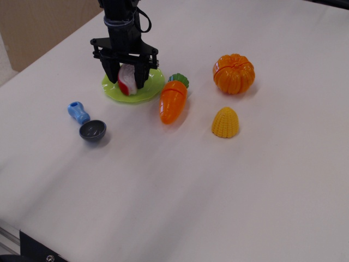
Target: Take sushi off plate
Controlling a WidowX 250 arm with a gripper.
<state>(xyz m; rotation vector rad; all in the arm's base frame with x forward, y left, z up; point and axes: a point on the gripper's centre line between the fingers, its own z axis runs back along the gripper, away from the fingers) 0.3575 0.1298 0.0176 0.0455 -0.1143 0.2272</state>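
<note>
On the white table, my black gripper is nearly closed around the small, light, hard red-and-white toy sushi on the shiny wavy green plate, squeezing its sides.

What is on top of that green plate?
A white and red sushi piece sits on the plate, with the black tool closing around it. The tool hides the plate's back part and where the sushi touches it.

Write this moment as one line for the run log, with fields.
phase: grasping | gripper: fingers on both sides of sushi, closure unclear | sushi: on plate, not lifted | nearest: carrot, right of plate
</note>
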